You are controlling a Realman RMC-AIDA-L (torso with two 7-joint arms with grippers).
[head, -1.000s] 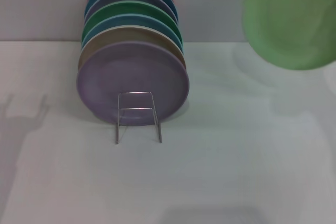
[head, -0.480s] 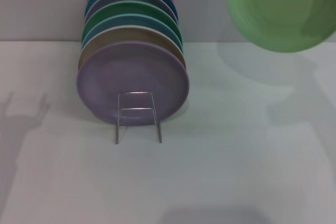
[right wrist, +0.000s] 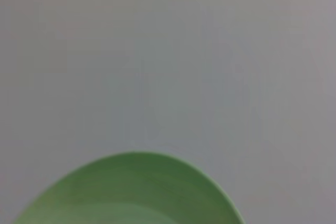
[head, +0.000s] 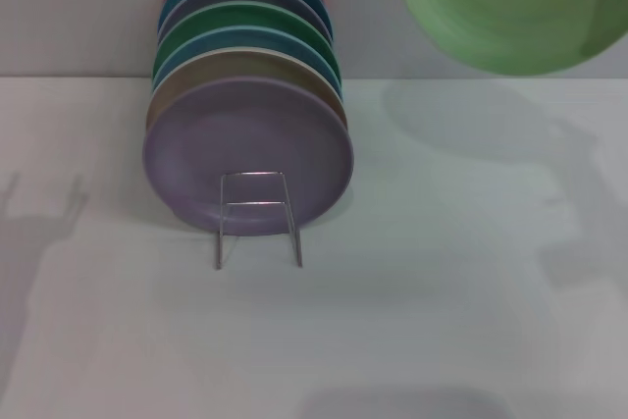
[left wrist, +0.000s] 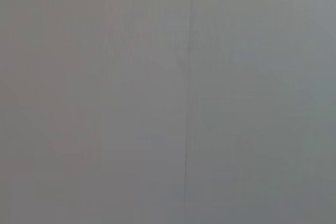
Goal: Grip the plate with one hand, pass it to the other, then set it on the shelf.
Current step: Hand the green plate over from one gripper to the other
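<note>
The light green plate (head: 505, 7) hangs in the air at the top right of the head view, well above the table and clear of the shelf. Its rim also shows in the right wrist view (right wrist: 128, 192), close to the camera. It is carried on the right arm's side; the right gripper itself is out of frame. The shelf (head: 257, 218) is a thin silver wire rack at centre left, with one bare loop at its front. The left gripper is out of view; the left wrist view shows only a plain grey surface.
Several plates stand upright in the shelf: a lilac plate (head: 245, 154) in front, then tan, blue, an emerald-green plate (head: 250, 19) and others behind. The white table (head: 442, 272) spreads around it. A grey wall is behind.
The light green plate has moved to the left and upward, so more of it is cut off by the top edge. Its shadow on the table has shifted left. The shelf's plates have not moved.
</note>
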